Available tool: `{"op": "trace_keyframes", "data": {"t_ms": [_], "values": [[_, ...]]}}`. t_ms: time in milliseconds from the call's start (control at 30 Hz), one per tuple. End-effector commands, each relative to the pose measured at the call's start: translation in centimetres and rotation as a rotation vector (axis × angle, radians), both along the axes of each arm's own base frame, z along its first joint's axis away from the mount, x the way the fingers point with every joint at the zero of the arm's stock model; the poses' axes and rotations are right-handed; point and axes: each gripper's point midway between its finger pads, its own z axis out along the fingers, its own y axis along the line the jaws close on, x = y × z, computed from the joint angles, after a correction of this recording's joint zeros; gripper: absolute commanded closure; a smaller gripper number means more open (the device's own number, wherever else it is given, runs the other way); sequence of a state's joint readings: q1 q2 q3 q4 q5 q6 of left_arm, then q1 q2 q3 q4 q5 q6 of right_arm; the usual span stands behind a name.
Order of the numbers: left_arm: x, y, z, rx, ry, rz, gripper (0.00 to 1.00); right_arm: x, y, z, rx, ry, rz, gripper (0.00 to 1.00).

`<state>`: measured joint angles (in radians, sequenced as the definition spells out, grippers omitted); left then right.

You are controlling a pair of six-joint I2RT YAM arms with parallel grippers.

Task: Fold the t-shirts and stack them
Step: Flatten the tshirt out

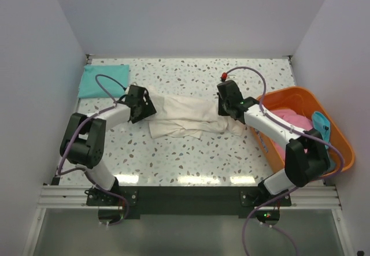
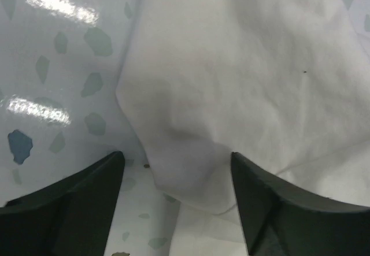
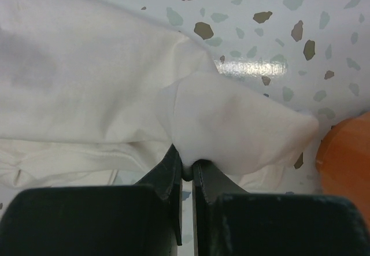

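**At mid-surface: cream t-shirt between both hands**

On the speckled surface (image 1: 191, 158), I see the cream t-shirt (image 1: 185, 116) lying rumpled in a long band from left to right, roughly midway between the two arms.

1. Left hand (image 1: 150, 108): positioned at the left end of the cream t-shirt. In the left wrist view its two dark fingers (image 2: 87, 201) stand well apart, with a rounded fold of the cloth lying between them. I see no finger pressing on the cloth.
2. Right hand (image 1: 222, 107): positioned at the right end of the same shirt. In the right wrist view its fingers (image 3: 173, 175) are drawn together and clamped on a raised fold of the cream cloth.
3. Teal t-shirt (image 1: 104, 81): lies flat at the far left corner of the surface, apart from the cream one.
4. Orange basket (image 1: 341, 146): stands at the right edge of the surface, just beside the right end of the cream shirt. A pink t-shirt (image 1: 289, 119) lies inside it, and a blue one (image 1: 321, 124) hangs over its right rim.
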<state>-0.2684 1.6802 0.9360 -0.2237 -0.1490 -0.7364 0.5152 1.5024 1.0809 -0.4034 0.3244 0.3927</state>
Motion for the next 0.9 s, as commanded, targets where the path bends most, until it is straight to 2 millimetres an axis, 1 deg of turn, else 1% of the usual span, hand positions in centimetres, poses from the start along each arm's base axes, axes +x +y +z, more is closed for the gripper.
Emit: {"op": "trace_keyframes", "data": {"t_ms": [0, 67, 100, 133, 167, 200, 300, 333, 367, 400, 433, 467, 500, 567, 600, 633, 667, 700, 733, 767, 800, 833, 867], "values": [[2.3, -1.1, 0.5, -0.054, -0.061, -0.02, 0.26, 0.7, -0.1, -0.2, -0.004, -0.007, -0.03, 1.0], [2.2, -1.0, -0.2, -0.051, -0.05, -0.014, 0.4, 0.6, -0.1, -0.6, -0.008, 0.006, -0.032, 1.0], [2.3, -1.0, -0.2, -0.051, -0.053, -0.013, 0.55, 0.5, -0.1, -0.8, -0.01, 0.011, -0.027, 1.0], [2.5, -1.0, -0.3, -0.047, -0.051, -0.015, 0.65, 0.6, 0.0, -0.9, -0.01, 0.012, -0.027, 1.0], [2.5, -1.1, -0.2, -0.047, -0.052, -0.02, 0.95, 0.6, -0.1, -0.9, -0.011, 0.012, -0.028, 1.0], [2.6, -1.2, -0.2, -0.051, -0.049, -0.025, 1.0, 0.6, -0.1, -0.9, -0.015, 0.012, -0.023, 1.0], [3.7, -1.6, 2.5, -0.063, -0.116, -0.05, 1.0, 0.8, 0.0, 0.1, -0.023, 0.005, -0.005, 1.0], [4.1, -1.6, 4.7, -0.062, -0.171, -0.059, 1.0, 1.1, 0.2, 1.1, -0.019, -0.011, -0.001, 1.0], [4.4, -1.4, 6.3, -0.055, -0.212, -0.054, 1.0, 1.1, 0.1, 1.8, -0.024, -0.02, 0.006, 1.0], [4.5, -1.2, 9.5, -0.057, -0.29, -0.051, 1.0, 1.4, 0.3, 3.3, -0.01, -0.048, 0.01, 1.0], [4.6, -0.7, 11.4, -0.049, -0.336, -0.035, 1.0, 1.5, 0.4, 4.2, 0.0, -0.066, 0.014, 1.0], [4.2, -0.4, 12.9, -0.043, -0.363, -0.033, 1.0, 1.3, 0.4, 5.9, 0.018, -0.1, 0.025, 1.0], [3.9, -0.1, 16.8, -0.049, -0.451, -0.034, 1.0, 1.3, 0.6, 7.3, 0.039, -0.125, 0.035, 1.0], [3.1, 0.5, 20.3, -0.05, -0.53, -0.017, 1.0, 0.9, 0.8, 9.6, 0.077, -0.171, 0.051, 1.0], [1.9, 1.0, 23.5, -0.052, -0.6, -0.015, 1.0, 0.3, 0.7, 11.8, 0.109, -0.216, 0.06, 1.0], [1.3, 1.5, 25.1, -0.048, -0.633, -0.003, 1.0, -0.1, 0.8, 13.3, 0.135, -0.245, 0.073, 1.0], [0.1, 2.3, 28.2, -0.044, -0.699, 0.015, 1.0, -0.7, 0.8, 16.1, 0.172, -0.304, 0.095, 1.0], [-0.5, 2.4, 29.9, -0.05, -0.732, 0.016, 1.0, -0.7, 0.8, 16.9, 0.174, -0.319, 0.099, 1.0], [-1.1, 3.2, 31.7, -0.043, -0.768, 0.047, 1.0, -1.5, 0.4, 19.8, 0.208, -0.383, 0.106, 1.0], [-1.9, 3.7, 33.2, -0.041, -0.79, 0.064, 1.0, -1.9, 0.3, 21.6, 0.217, -0.42, 0.12, 1.0], [-3.2, 4.3, 37.6, -0.059, -0.887, 0.083, 1.0, -2.5, 0.1, 25.3, 0.256, -0.493, 0.129, 1.0], [-4.1, 4.9, 39.7, -0.057, -0.934, 0.107, 1.0, -3.5, -0.2, 27.9, 0.286, -0.547, 0.141, 1.0], [-5.0, 5.3, 41.5, -0.059, -0.97, 0.115, 1.0, -4.3, -0.5, 29.7, 0.306, -0.575, 0.148, 1.0]]}}
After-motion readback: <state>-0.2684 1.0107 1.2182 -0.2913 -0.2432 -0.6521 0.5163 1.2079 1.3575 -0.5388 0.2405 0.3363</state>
